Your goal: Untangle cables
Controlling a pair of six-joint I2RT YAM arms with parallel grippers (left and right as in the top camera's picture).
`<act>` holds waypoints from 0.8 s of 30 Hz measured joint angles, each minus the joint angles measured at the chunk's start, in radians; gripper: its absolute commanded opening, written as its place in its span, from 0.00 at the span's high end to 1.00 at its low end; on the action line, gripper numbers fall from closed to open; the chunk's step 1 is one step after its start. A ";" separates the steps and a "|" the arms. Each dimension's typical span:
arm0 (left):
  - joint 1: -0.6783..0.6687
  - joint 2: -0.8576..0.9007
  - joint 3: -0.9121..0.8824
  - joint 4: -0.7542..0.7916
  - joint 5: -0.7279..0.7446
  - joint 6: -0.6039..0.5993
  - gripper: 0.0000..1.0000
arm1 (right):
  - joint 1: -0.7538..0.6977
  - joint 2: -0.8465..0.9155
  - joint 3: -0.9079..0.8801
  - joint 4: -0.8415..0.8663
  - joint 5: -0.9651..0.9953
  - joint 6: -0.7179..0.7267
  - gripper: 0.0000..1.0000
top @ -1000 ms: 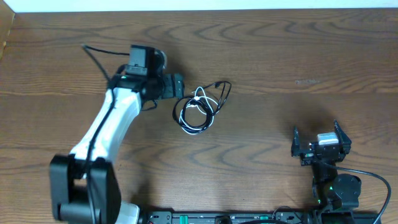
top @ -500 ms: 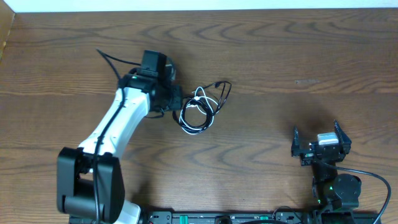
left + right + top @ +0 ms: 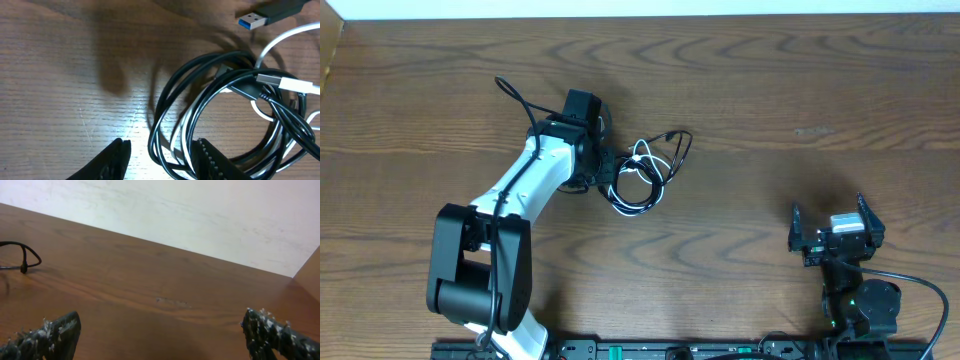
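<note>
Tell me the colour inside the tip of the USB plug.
Blue. The USB plug shows best in the left wrist view, at the top right.

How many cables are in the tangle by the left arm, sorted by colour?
black cable: 1
white cable: 1
Total: 2
</note>
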 measured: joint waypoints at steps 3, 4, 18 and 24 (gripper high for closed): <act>0.000 0.000 0.000 0.006 -0.005 0.000 0.52 | 0.000 0.000 0.000 0.000 0.000 0.000 0.01; 0.000 0.000 0.000 0.013 -0.007 0.000 0.51 | 0.000 0.000 0.000 0.000 0.000 0.000 0.01; 0.000 0.000 0.000 0.045 -0.008 0.000 0.51 | 0.000 0.000 0.000 0.000 0.000 0.000 0.01; 0.000 0.000 0.000 0.051 -0.008 0.000 0.51 | 0.000 0.000 0.000 0.000 0.000 0.000 0.01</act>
